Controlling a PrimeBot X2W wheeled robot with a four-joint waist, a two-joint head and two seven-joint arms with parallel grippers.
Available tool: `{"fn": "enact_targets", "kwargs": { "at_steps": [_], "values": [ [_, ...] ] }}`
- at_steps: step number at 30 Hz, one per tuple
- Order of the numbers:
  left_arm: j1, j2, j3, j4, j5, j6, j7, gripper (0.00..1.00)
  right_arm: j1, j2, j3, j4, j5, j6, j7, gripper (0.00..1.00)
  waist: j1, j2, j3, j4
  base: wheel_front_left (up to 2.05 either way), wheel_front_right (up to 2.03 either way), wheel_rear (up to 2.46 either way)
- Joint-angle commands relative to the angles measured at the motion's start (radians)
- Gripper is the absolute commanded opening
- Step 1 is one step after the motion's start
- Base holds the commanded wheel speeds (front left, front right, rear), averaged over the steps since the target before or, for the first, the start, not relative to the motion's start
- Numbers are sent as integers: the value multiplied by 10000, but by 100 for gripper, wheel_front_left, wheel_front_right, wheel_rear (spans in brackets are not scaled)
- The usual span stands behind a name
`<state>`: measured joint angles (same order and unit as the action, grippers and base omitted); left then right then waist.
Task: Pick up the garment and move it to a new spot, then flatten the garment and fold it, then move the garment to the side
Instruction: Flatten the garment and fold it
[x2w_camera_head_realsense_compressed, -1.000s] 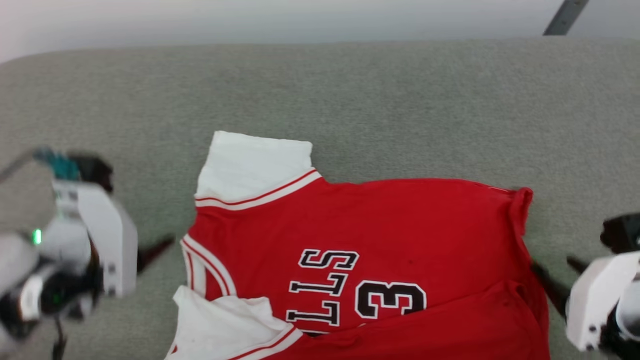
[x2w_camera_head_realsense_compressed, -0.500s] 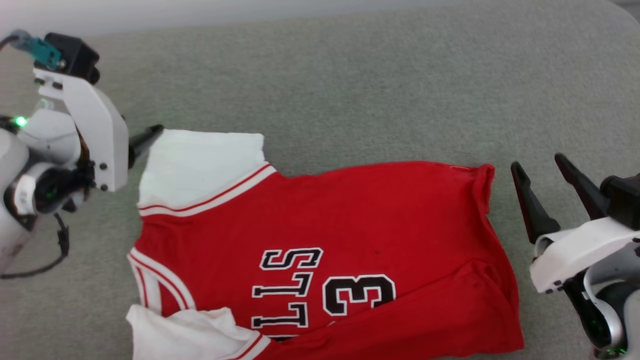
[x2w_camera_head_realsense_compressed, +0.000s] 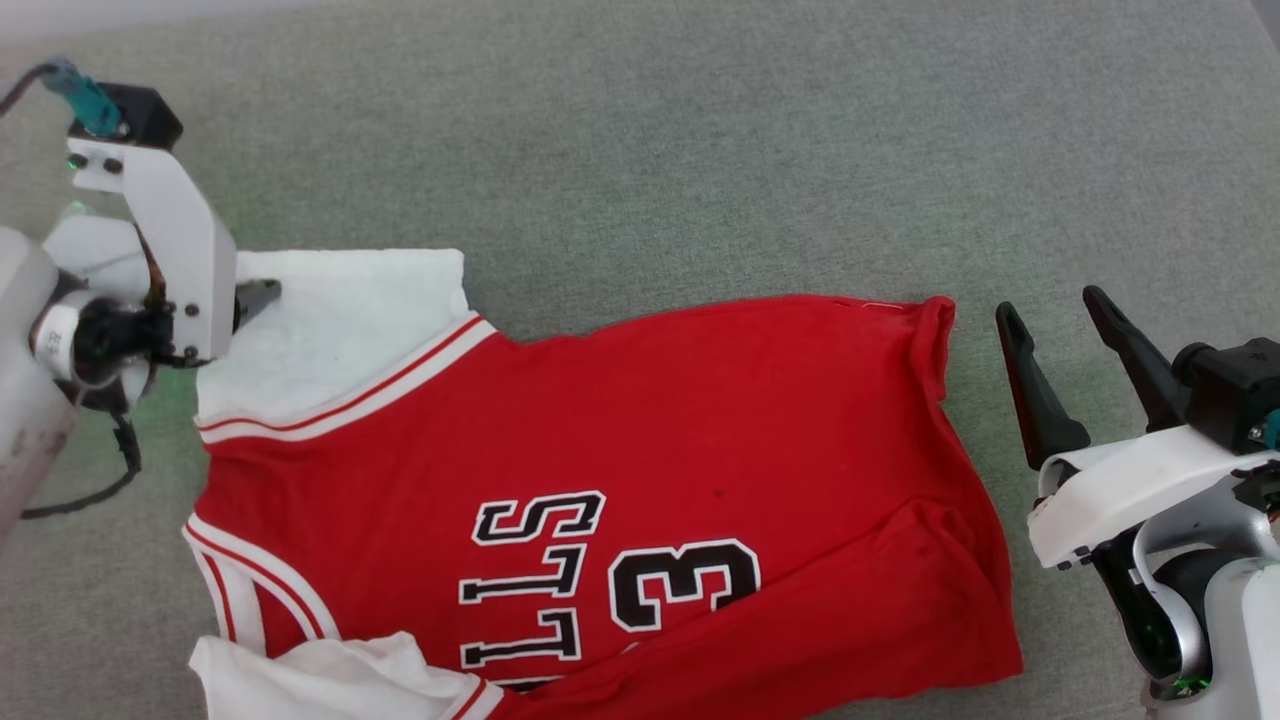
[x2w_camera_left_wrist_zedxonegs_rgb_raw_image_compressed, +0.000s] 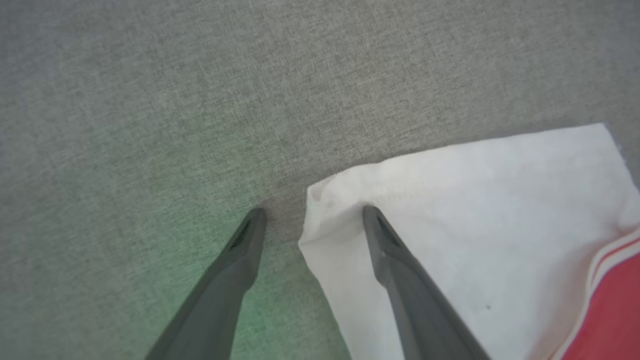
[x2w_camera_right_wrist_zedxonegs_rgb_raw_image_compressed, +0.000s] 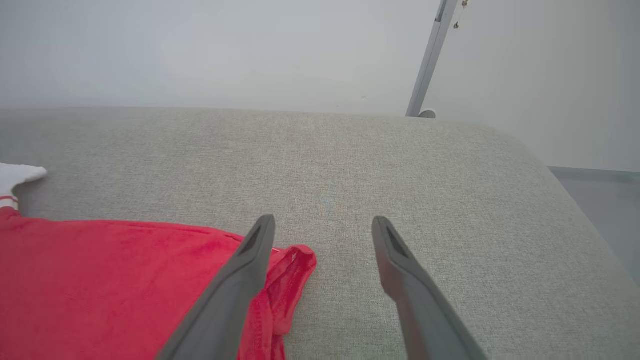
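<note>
The garment (x2w_camera_head_realsense_compressed: 650, 400), a red jersey with black-and-white lettering, lies spread on the grey fabric surface. Its lower edge is folded up and one white sleeve (x2w_camera_head_realsense_compressed: 340, 320) points to the upper left. My left gripper (x2w_camera_head_realsense_compressed: 250, 300) is open at that sleeve's outer corner. In the left wrist view the gripper (x2w_camera_left_wrist_zedxonegs_rgb_raw_image_compressed: 314, 211) straddles the sleeve corner (x2w_camera_left_wrist_zedxonegs_rgb_raw_image_compressed: 475, 210), one finger on the white cloth, the other on bare fabric. My right gripper (x2w_camera_head_realsense_compressed: 1048, 303) stands open just right of the red hem. The right wrist view has it (x2w_camera_right_wrist_zedxonegs_rgb_raw_image_compressed: 324, 220) above the hem's curled corner (x2w_camera_right_wrist_zedxonegs_rgb_raw_image_compressed: 295, 260).
The grey cushioned surface (x2w_camera_head_realsense_compressed: 700, 150) stretches far beyond the garment. In the right wrist view its rounded far-right corner (x2w_camera_right_wrist_zedxonegs_rgb_raw_image_compressed: 525, 145) drops to the floor, with a pale wall and a slanted metal pole (x2w_camera_right_wrist_zedxonegs_rgb_raw_image_compressed: 430, 55) behind it.
The head camera has tilted and turned, shifting the whole picture. My left gripper has come down onto the white sleeve's corner. My right gripper has risen beside the hem, fingers apart.
</note>
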<state>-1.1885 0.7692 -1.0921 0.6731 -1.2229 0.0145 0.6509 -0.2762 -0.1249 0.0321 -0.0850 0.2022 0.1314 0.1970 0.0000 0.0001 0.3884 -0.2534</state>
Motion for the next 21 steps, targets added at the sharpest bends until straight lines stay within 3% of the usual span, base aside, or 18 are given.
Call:
{"fn": "enact_targets", "kwargs": {
  "at_steps": [1, 2, 3, 4, 10, 21],
  "values": [
    [-43, -143, -87, 267, 49, -71, 131, 100, -132, 37, -19, 40, -3, -16, 32, 100, 0, -1, 61, -39, 0, 0, 0],
    [-5, -262, -126, 447, 6, -129, 227, 84, -159, 37, -24, 48, 10, -16, 36, 100, 0, -1, 80, -35, 0, 0, 0],
    [28, -369, -158, 583, -53, -192, 318, 11, -165, 56, -31, 89, 47, -16, 118, 100, 0, -1, 96, -33, 0, 0, 0],
    [41, -456, -205, 729, -72, -251, 416, 0, -168, 66, -6, 116, 94, -16, 196, 100, 0, -1, 109, -30, 0, 0, 0],
    [-193, -850, -231, 1361, 51, -615, 181, 0, -540, 141, 30, 265, 461, -16, 1268, 100, 0, -1, 212, 22, 0, 0, 0],
    [-642, -1448, -254, 2059, 93, -1095, 9, 0, -1929, 119, -172, 1706, 885, -16, 4440, 100, 0, -1, 356, 471, 0, 0, 0]
  ]
}}
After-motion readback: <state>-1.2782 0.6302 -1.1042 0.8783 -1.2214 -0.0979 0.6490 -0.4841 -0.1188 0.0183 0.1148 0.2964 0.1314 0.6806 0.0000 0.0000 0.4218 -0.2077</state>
